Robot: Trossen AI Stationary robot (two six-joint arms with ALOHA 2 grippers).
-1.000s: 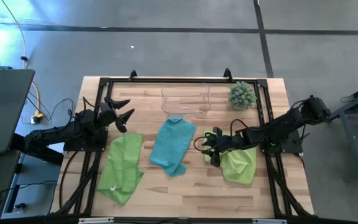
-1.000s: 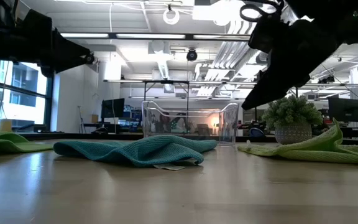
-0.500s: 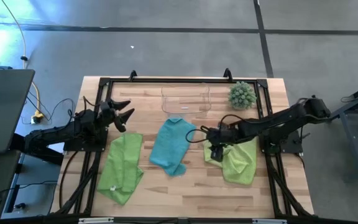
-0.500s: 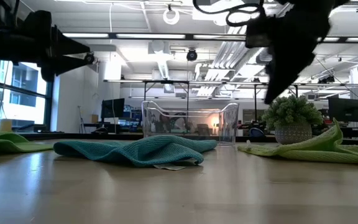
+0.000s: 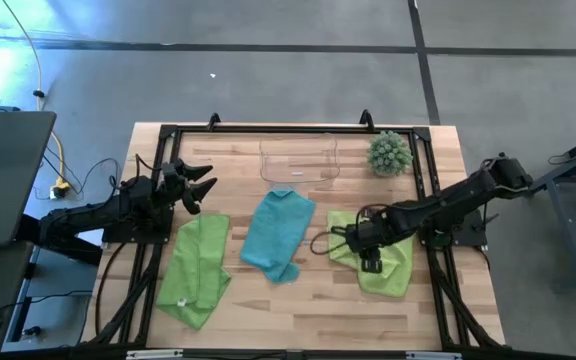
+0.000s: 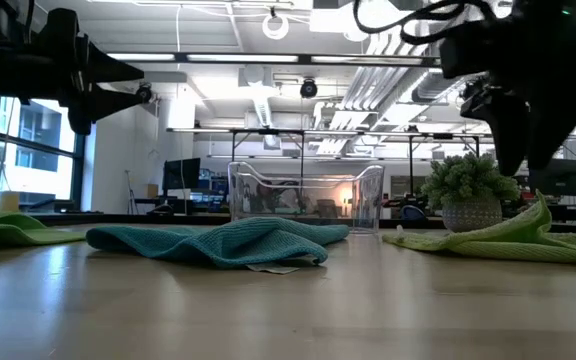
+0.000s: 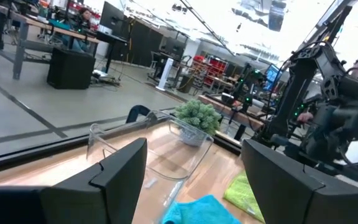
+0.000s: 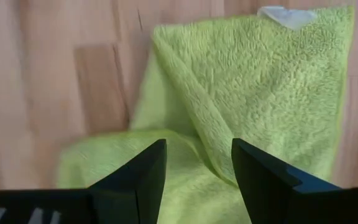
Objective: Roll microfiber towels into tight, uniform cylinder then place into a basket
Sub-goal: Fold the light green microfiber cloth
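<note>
Since a second ago the right gripper (image 5: pixel 371 262) has swung from the inner edge of its green towel to a point over the cloth's middle, pointing straight down; the left arm has not shifted.

Towels: three, all lying loose and unrolled on the table (image 5: pixel 298 305).
- Right lime green towel (image 5: pixel 380 262), on the right, rumpled, one fold running along it, long axis front to back. The right gripper's jaws hang just above it, parted by a moderate gap, gripping nothing.
- Left lime green towel (image 5: pixel 195 268), on the left, long axis front to back, slightly slanted.
- Teal blue towel (image 5: pixel 276 235), between the two green ones, long axis slanted from back to front.

Grippers: two. The left gripper (image 5: pixel 200 186) is raised beyond the left green towel, jaws spread wide and empty, aimed across the table.

Basket: one, clear plastic (image 5: pixel 299 160), empty, at the back edge behind the teal towel, long axis across the table.

Plant ball: one (image 5: pixel 389 152), just right of the basket.
</note>
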